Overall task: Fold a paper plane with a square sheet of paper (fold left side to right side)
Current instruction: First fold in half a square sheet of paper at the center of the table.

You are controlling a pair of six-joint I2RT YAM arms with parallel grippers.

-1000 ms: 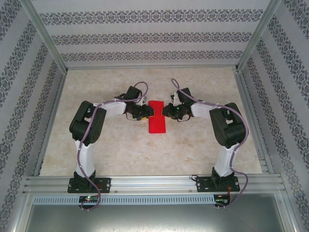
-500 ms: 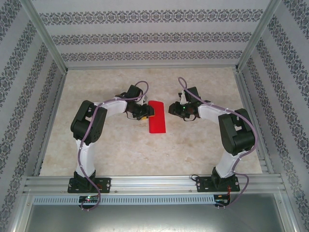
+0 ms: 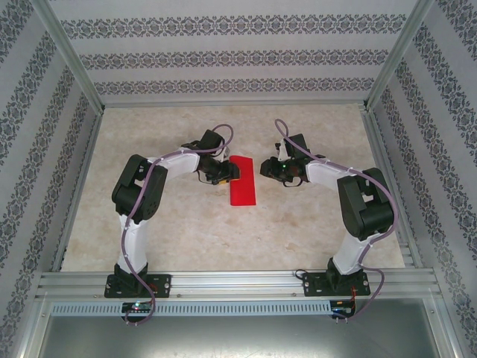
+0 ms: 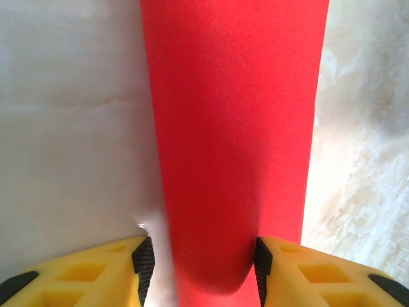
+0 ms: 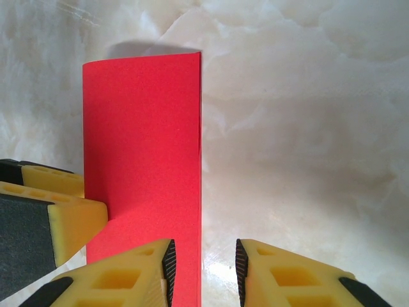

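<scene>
No text, label, brand, number or sign can be read in any of the views.

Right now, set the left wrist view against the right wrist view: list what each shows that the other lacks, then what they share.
Left wrist view: the left tool, jaws apart astride one long edge of the bright red folded paper sheet.
Right wrist view: the sheet's square-cut end and its shadow, the right tool with jaws apart over the sheet's long edge, and one yellow finger of the left tool at the opposite edge.
Both: the red sheet lying on the pale marbled table.
</scene>
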